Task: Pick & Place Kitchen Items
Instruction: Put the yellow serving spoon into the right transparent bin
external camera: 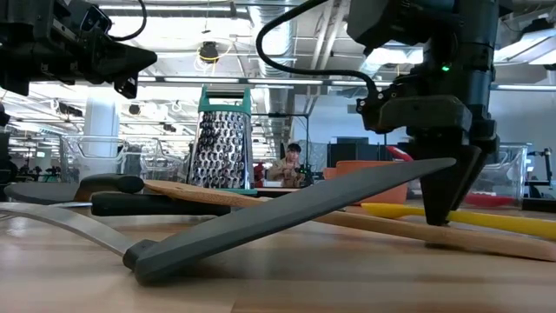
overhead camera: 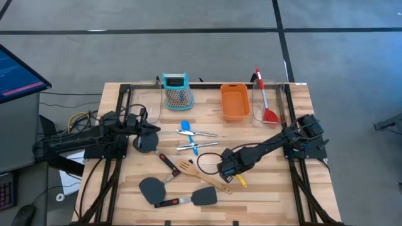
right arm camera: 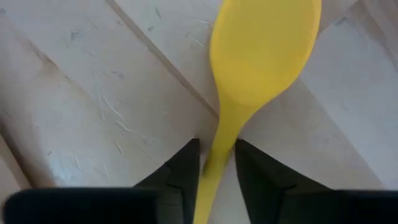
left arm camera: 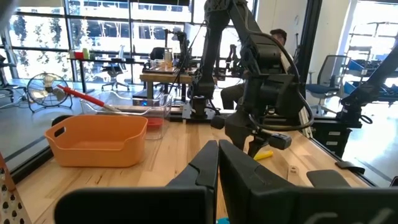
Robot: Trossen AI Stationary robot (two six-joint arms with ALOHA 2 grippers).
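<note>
A yellow spoon (right arm camera: 261, 56) lies flat on the wooden table, right of the middle (overhead camera: 241, 181). My right gripper (right arm camera: 217, 168) points down over it (overhead camera: 229, 168). It is open, with one finger on each side of the spoon's thin neck just below the bowl and only narrow gaps; I cannot tell if they touch. In the low view its fingertips (external camera: 443, 213) reach the table by the yellow handle (external camera: 486, 222). My left gripper (left arm camera: 217, 168) is shut and empty, held level above the table's left side (overhead camera: 155, 130).
A wooden slotted turner (overhead camera: 202, 176) and black spatulas (overhead camera: 152, 188) (overhead camera: 204, 196) lie near the front. A blue spoon and silver tongs (overhead camera: 191, 138) lie mid-table. At the back stand a box grater (overhead camera: 177, 90), an orange tub (overhead camera: 234, 100) and a red utensil (overhead camera: 267, 103).
</note>
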